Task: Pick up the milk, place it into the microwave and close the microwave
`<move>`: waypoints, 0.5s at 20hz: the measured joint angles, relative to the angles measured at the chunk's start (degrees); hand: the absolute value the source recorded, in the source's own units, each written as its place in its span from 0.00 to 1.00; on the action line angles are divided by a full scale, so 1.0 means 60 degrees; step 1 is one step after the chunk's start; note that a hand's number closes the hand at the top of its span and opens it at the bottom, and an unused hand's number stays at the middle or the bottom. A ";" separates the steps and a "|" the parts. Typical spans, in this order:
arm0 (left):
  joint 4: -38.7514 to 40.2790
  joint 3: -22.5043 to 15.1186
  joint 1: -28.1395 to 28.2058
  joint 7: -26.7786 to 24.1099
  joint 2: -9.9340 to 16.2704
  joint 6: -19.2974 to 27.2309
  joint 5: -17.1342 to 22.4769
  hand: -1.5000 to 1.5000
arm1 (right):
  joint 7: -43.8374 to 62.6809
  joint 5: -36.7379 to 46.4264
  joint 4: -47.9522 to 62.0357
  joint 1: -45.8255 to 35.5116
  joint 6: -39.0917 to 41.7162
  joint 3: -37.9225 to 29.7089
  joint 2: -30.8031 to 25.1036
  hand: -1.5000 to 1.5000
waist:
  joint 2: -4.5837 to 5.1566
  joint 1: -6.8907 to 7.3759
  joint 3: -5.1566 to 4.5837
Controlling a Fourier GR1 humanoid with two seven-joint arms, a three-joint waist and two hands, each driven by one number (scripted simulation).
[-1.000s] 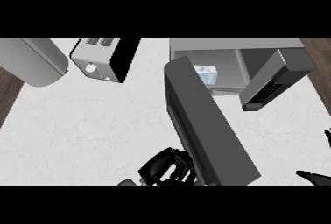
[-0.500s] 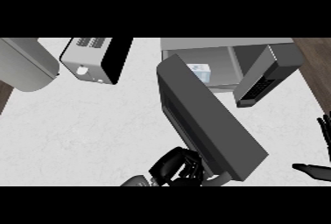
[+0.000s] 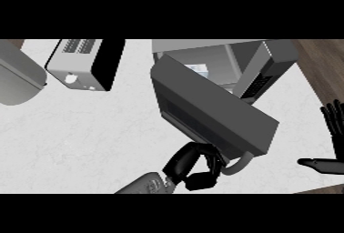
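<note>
The microwave (image 3: 269, 59) stands at the back right with its dark door (image 3: 215, 109) swung partway out over the counter. Inside, a white and blue milk carton (image 3: 199, 69) shows just past the door's top edge. My left hand (image 3: 191, 166) rests against the door's outer face at its near end, right beside the grey curved handle (image 3: 238, 167). Its fingers are relaxed and hold nothing. My right hand (image 3: 332, 136) stays open at the right edge, fingers up.
A toaster (image 3: 84, 63) sits at the back left of the white counter (image 3: 80, 136). A grey rounded object (image 3: 17, 79) lies at the far left edge. Wooden floor shows past the counter's right side.
The door has swung further toward the microwave's opening, and my left hand has moved up and right with it. The right hand has come further into view.
</note>
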 measured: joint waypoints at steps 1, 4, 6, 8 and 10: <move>0.0059 -0.0024 -0.0190 0.0041 0.0007 0.0109 0.0132 1.00 | 0.0059 -0.0036 -0.0096 -0.0028 0.0021 0.0050 -0.0003 0.00 | 0.0018 -0.0089 0.0002; 0.0118 0.0003 -0.0739 0.0134 -0.0031 0.0416 0.0578 1.00 | 0.0266 -0.0156 -0.0411 -0.0166 0.0089 0.0192 -0.0021 0.00 | 0.0057 -0.0350 -0.0001; 0.0212 0.0075 -0.1123 0.0064 -0.0067 0.0617 0.0777 1.00 | 0.0420 -0.0224 -0.0628 -0.0235 0.0162 0.0301 -0.0066 0.00 | 0.0081 -0.0519 -0.0006; 0.0283 0.0199 -0.1549 -0.0068 -0.0094 0.0799 0.0942 1.00 | 0.0574 -0.0278 -0.0807 -0.0295 0.0248 0.0425 -0.0102 0.00 | 0.0116 -0.0672 -0.0007; 0.0398 0.0288 -0.1939 -0.0148 -0.0105 0.1003 0.1091 1.00 | 0.0726 -0.0320 -0.0978 -0.0376 0.0320 0.0536 -0.0165 0.00 | 0.0156 -0.0823 -0.0002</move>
